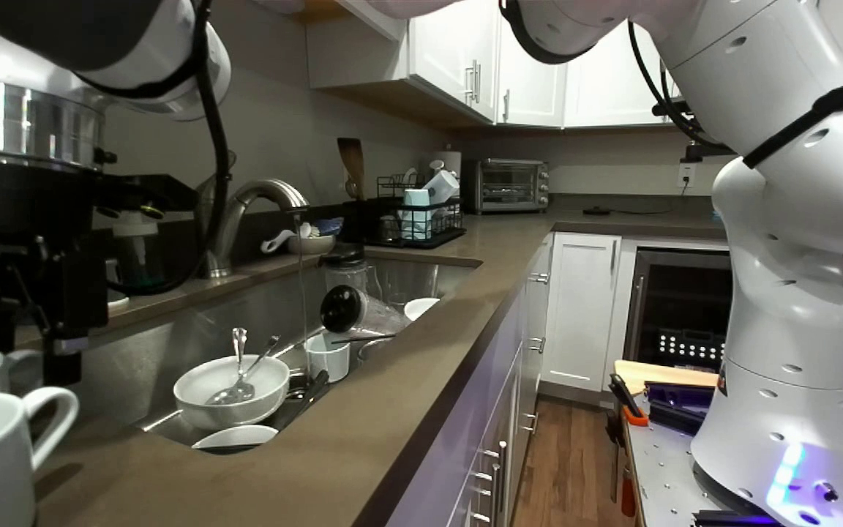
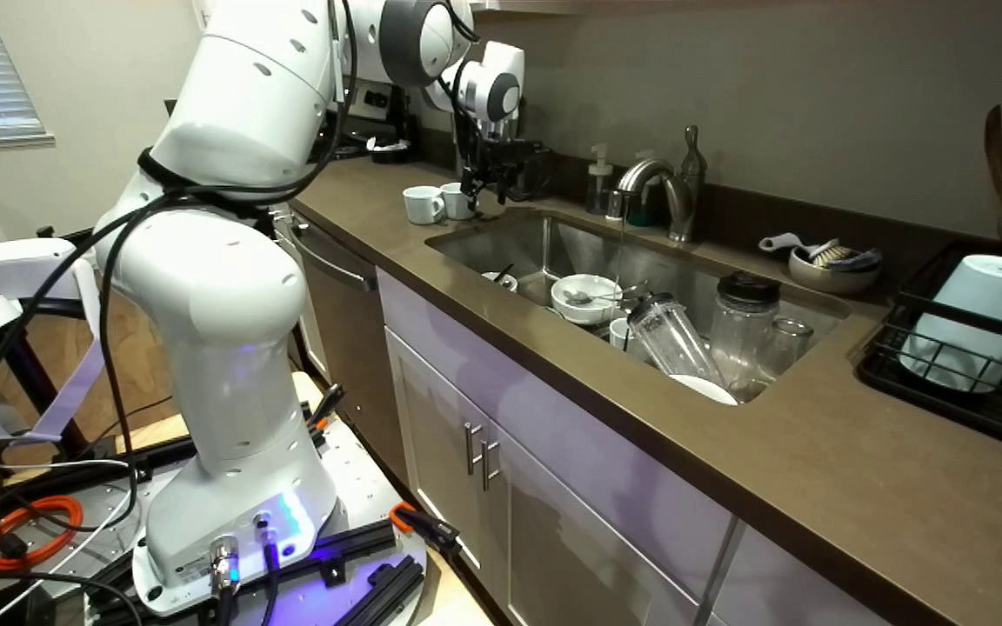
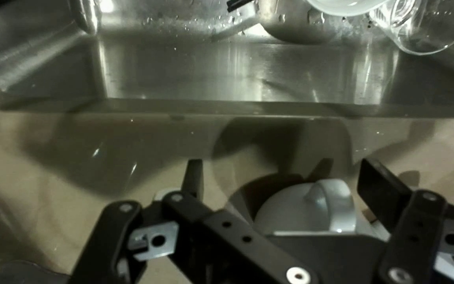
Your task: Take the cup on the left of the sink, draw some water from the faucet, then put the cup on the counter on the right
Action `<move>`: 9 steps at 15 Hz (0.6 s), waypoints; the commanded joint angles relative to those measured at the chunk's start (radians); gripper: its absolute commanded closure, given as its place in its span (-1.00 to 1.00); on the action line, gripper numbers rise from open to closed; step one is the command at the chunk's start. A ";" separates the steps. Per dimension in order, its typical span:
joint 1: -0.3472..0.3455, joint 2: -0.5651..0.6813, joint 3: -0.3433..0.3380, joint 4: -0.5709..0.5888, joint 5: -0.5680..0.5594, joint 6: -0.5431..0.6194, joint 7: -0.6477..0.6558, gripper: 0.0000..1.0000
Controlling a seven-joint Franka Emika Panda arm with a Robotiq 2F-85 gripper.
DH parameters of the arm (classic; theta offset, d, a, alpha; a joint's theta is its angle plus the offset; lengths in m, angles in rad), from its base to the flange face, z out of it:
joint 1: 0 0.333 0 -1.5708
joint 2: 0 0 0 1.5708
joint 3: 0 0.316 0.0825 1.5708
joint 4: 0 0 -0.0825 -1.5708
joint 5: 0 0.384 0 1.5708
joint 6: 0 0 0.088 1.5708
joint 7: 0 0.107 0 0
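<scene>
The cup [image 2: 456,202] we take as ours, the mug deeper in from the front edge of the counter [image 2: 814,452], stands upright just left of the sink [image 2: 584,248]. Its handle [image 3: 344,209] points, as we read it, toward the front edge and partly toward the sink. The gripper [image 3: 280,169] is just beside it on the sink side, its fingers [image 3: 195,179] spread wide, holding nothing. In the wrist view the mug lies within their span sideways but sits past them, toward the counter's left end. So we judge that the next move is a shift to that end, away from the sink, where the front-edge finger must clear the handle. The tips stand low over the counter. The twin mug [image 2: 424,205] stands nearer the front edge. Farther right the faucet [image 2: 679,204] pours a thin stream, and beyond the sink's right edge lies the stretch meant for the cup.
</scene>
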State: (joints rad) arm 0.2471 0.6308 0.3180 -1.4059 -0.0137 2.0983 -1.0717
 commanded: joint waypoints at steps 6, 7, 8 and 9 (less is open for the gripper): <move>0.030 -0.013 -0.021 0.011 -0.031 -0.038 0.014 -1.00; 0.018 0.010 -0.009 0.035 -0.002 -0.034 -0.001 -1.00; 0.021 0.010 -0.011 0.034 -0.005 -0.034 -0.001 -1.00; 0.022 0.010 -0.011 0.034 -0.006 -0.034 -0.001 -1.00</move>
State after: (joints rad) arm 0.2672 0.6374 0.3070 -1.3799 -0.0185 2.0692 -1.0740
